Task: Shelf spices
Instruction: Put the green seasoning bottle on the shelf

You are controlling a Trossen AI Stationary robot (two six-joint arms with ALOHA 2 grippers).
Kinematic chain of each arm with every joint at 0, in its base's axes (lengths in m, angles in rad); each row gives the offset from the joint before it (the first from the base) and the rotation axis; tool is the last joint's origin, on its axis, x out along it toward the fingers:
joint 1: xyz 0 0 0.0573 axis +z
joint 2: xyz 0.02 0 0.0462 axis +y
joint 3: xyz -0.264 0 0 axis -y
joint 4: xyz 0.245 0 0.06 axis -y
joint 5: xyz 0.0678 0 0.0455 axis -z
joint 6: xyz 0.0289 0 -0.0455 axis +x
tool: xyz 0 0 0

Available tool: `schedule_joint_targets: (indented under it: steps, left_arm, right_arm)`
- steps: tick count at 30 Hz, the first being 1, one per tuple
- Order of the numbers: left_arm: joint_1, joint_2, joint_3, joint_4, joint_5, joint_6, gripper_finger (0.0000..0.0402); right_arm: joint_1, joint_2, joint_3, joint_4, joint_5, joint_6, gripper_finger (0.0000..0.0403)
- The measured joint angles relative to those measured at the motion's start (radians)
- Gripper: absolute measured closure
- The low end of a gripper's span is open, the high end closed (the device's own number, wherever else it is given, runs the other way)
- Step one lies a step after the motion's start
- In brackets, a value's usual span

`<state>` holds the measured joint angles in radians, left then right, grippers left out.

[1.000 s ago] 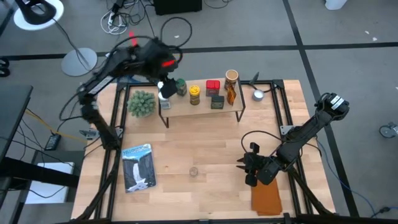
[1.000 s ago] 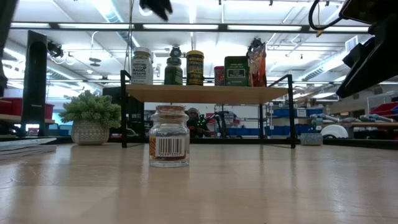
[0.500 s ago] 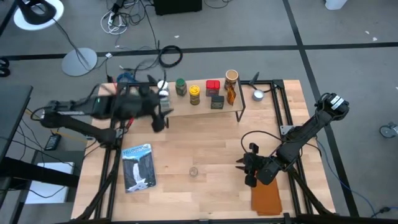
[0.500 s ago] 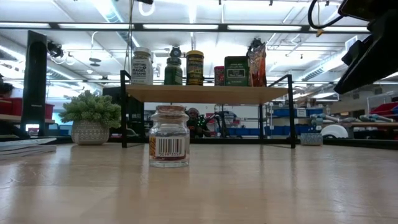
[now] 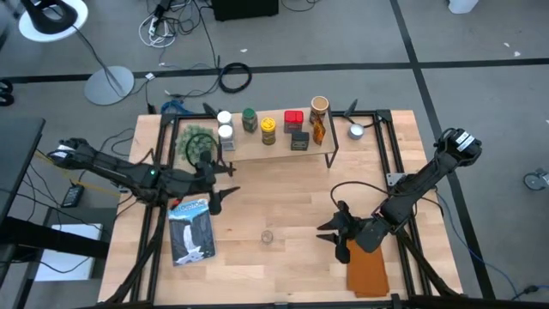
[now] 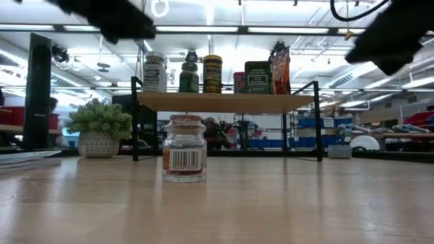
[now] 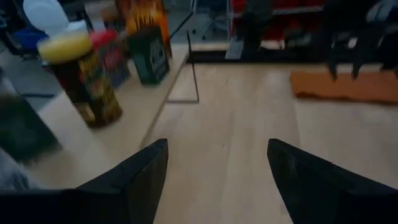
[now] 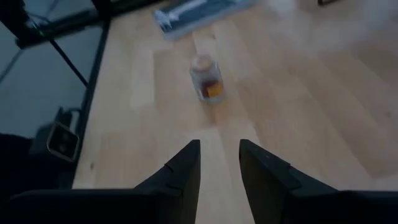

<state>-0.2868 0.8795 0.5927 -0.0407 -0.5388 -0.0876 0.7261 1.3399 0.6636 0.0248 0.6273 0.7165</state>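
- Here, the left claw (image 5: 216, 199) hangs open and empty over the table (image 5: 283, 197), just in front of the shelf (image 5: 276, 148).
- The right claw (image 5: 333, 237), slightly parted, holds nothing, facing a clear jar (image 5: 268, 237) standing apart on the table.
- Other spices (image 5: 268, 130) stand on the shelf.

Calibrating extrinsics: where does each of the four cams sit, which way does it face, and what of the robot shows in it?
High: overhead, straight down on the table; both arms, left gripper, right gripper.
Low: table-top height, level toward the shelf; blurred dark arm parts at top.
Left wrist: on the left arm, facing along the shelf front; its open fingers.
Right wrist: on the right arm, facing the clear jar; its narrowly parted fingers.
Shared: low and right wrist both see the clear jar; high too.
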Motion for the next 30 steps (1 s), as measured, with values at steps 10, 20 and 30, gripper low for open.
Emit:
schedule_joint_targets:
  steps: [10,20,30]
  left_arm:
    - [-0.004,-0.001,-0.198,0.223,0.000,-0.027,0.0122]
    - [-0.003,0.000,-0.259,0.234,0.000,-0.021,0.0122]
    - [-0.003,0.000,-0.259,0.248,-0.003,0.036,0.0122]
  right_arm:
    - [-0.060,0.000,0.000,0.237,0.022,-0.196,0.0291]
    - [-0.234,0.000,0.000,0.329,0.050,-0.368,0.0294]
    - [-0.386,0.000,0.132,0.245,-0.052,-0.540,0.0394]
